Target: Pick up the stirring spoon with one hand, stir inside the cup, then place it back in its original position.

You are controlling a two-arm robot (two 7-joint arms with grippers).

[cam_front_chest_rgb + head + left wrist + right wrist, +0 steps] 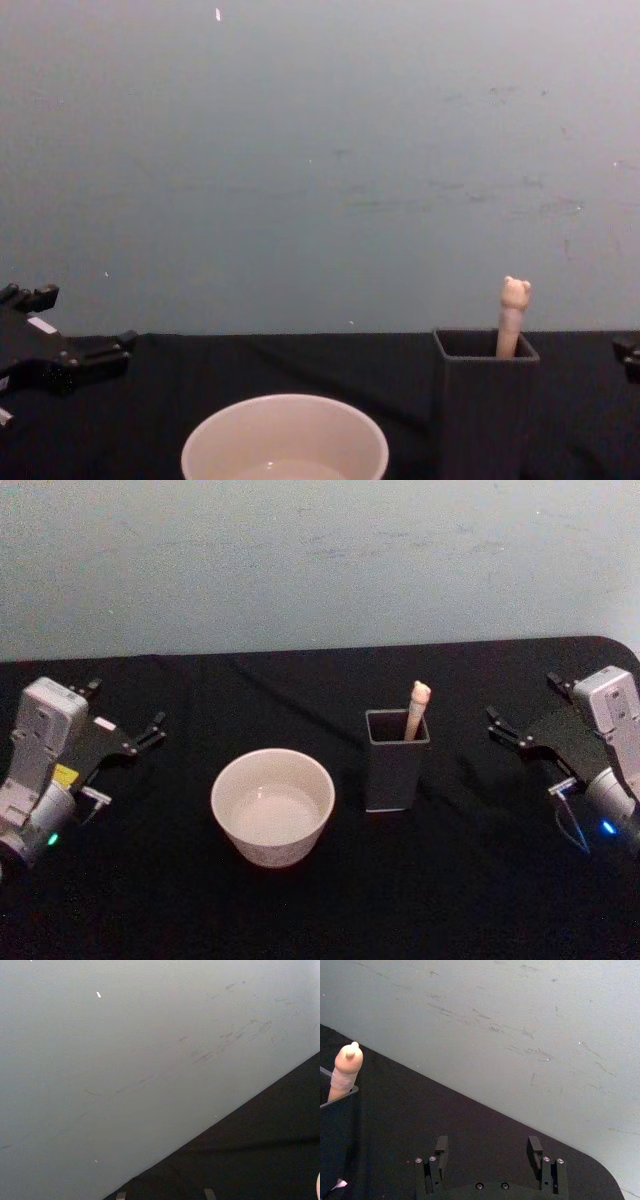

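The spoon stands in the holder, just beside the cup. The left gripper and right gripper flank them, well apart, jaws open.

The stirring spoon stands handle-up in the tall dark grey square holder, right of centre in the head view, with its beige bear-head top poking above the rim. The wide cream-white cup sits upright at lower centre, left of the holder and apart from it.
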